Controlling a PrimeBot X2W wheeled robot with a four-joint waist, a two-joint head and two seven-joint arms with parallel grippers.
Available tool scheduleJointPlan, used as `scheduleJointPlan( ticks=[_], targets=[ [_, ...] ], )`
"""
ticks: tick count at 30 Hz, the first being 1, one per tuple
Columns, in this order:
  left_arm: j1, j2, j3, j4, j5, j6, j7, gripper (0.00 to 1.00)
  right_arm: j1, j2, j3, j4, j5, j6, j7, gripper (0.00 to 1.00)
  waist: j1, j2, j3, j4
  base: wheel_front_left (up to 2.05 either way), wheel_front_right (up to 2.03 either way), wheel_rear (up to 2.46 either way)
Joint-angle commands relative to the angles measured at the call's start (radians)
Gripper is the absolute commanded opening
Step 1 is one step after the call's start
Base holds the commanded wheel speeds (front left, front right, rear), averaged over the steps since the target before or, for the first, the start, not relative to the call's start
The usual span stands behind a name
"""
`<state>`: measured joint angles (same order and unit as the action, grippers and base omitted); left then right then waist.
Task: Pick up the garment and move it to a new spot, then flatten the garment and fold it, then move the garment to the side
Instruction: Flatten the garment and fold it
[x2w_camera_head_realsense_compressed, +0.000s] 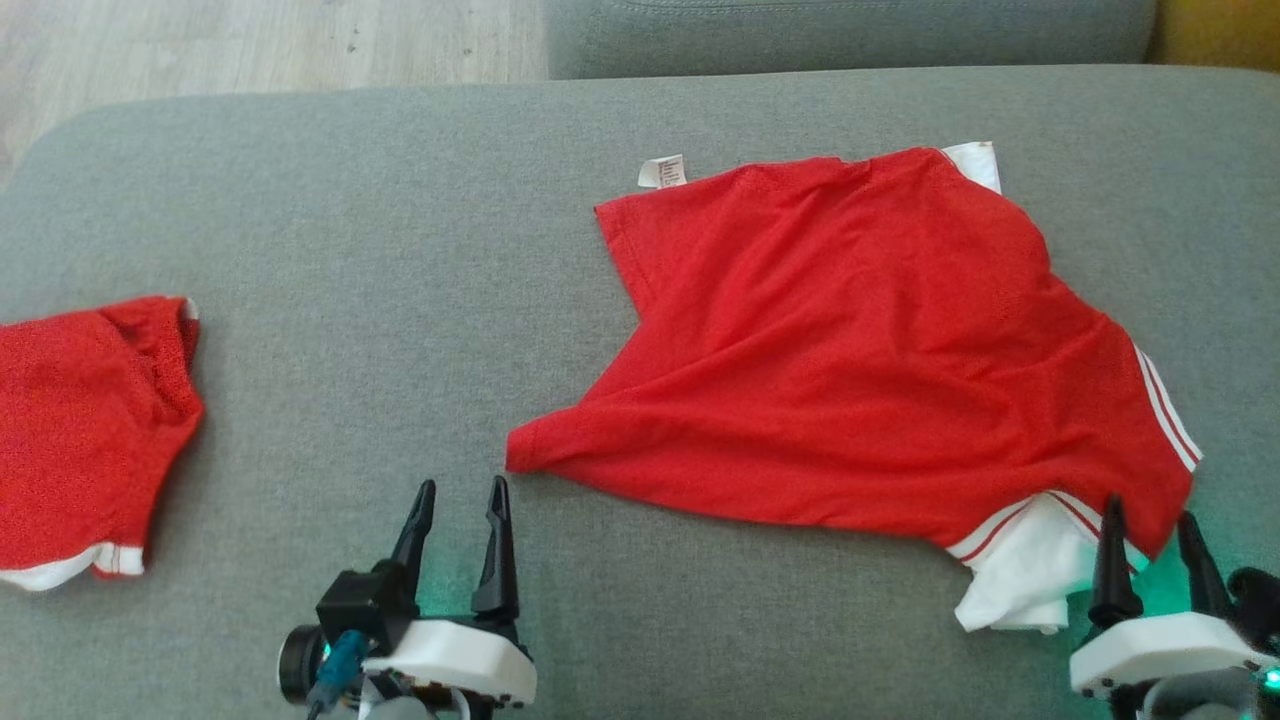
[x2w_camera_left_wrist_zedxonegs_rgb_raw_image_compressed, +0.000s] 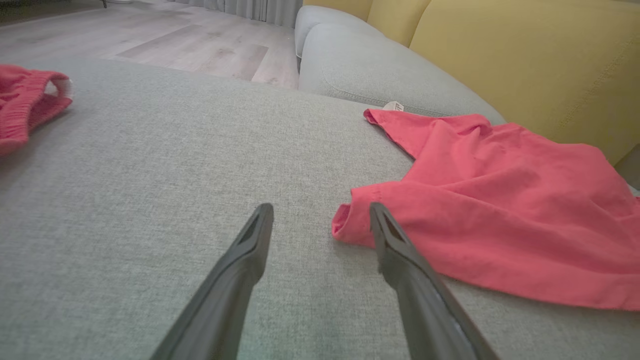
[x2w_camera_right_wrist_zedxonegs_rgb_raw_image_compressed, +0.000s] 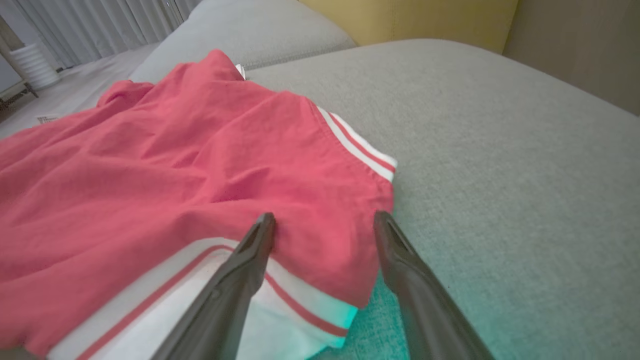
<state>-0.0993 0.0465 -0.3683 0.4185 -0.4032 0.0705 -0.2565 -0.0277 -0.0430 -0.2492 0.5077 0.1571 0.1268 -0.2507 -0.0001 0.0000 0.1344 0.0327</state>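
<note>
Right now the garment (x2w_camera_head_realsense_compressed: 860, 330), a red jersey with white striped trim, lies rumpled across the centre and right of the frame on the grey couch cushion (x2w_camera_head_realsense_compressed: 350, 200), its label (x2w_camera_head_realsense_compressed: 662, 171) poking out at the top edge. It is well apart from a second red piece (x2w_camera_head_realsense_compressed: 80, 420) at the far left. The left claw (x2w_camera_head_realsense_compressed: 462, 484) sits at the lower middle-left with its fingers apart and nothing between them, just beside the pointed sleeve end (x2w_camera_head_realsense_compressed: 530, 455). The right claw (x2w_camera_head_realsense_compressed: 1150, 507), at the lower right, is likewise spread and empty, and it hangs over the corner where a white panel (x2w_camera_head_realsense_compressed: 1020, 575) spills out from under the red cloth. To my eye the garment is already laid in its spot and the flattening is the step in hand. To do it well, each claw should close on the edge nearest it, low against the cushion, and the two should then draw away from each other so the diagonal creases run out. Catching both layers at the right corner matters, though I can't quite tell whether that white piece is a tucked-under sleeve or a turned hem. A slow, level pull should keep the top edge from dragging into a new bunch.
</note>
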Motion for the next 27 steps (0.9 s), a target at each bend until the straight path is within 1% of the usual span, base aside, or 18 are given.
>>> scheduleJointPlan(
  ticks=[1,7,11,12,13,14,18,23,27],
  targets=[
    [-0.020,0.004,0.020,-0.030,0.006,0.000,-0.005,1.00,-0.030,-0.007,0.015,-0.011,-0.005,0.004,-0.011,1.00,0.0001,0.0000,0.003,0.003,0.00,0.00,0.00],
    [-0.032,0.004,0.004,-0.036,0.010,-0.004,-0.005,1.00,-0.119,-0.022,-0.051,0.104,-0.031,0.004,-0.011,1.00,0.0001,0.0000,0.021,0.026,0.00,0.00,0.00],
    [-0.037,0.004,0.002,-0.038,0.010,-0.003,-0.005,1.00,-0.182,-0.044,-0.077,0.189,-0.048,0.004,0.023,1.00,0.0001,0.0000,0.034,0.041,0.00,0.00,0.00],
    [-0.038,0.004,0.001,-0.038,0.011,-0.003,-0.005,1.00,-0.195,-0.050,-0.079,0.207,-0.051,0.004,0.032,0.90,0.0001,0.0000,0.037,0.044,0.00,0.00,0.00],
    [-0.039,0.004,0.000,-0.038,0.009,-0.002,-0.005,1.00,-0.210,-0.058,-0.080,0.219,-0.051,0.004,0.034,0.21,0.0001,0.0000,0.041,0.048,0.00,0.00,0.00],
    [-0.041,0.004,-0.002,-0.040,0.008,-0.002,-0.005,1.00,-0.223,-0.068,-0.075,0.228,-0.057,0.004,0.032,0.00,0.0001,0.0000,0.046,0.052,0.00,0.00,0.00],
    [-0.051,0.004,-0.014,-0.047,0.005,-0.001,-0.005,1.00,-0.287,-0.111,-0.046,0.241,-0.070,0.004,0.024,0.00,0.0001,0.0000,0.066,0.067,0.00,0.00,0.00],
    [-0.071,0.004,-0.040,-0.050,-0.001,-0.004,-0.005,1.00,-0.405,-0.181,0.001,0.263,-0.093,0.004,0.034,0.00,0.0001,0.0000,0.093,0.095,0.00,0.00,0.00],
    [-0.086,0.004,-0.065,-0.051,-0.012,-0.002,-0.005,1.00,-0.492,-0.209,0.005,0.287,-0.098,0.004,0.035,0.00,0.0001,0.0000,0.107,0.122,0.00,0.00,0.00]
  ],
)
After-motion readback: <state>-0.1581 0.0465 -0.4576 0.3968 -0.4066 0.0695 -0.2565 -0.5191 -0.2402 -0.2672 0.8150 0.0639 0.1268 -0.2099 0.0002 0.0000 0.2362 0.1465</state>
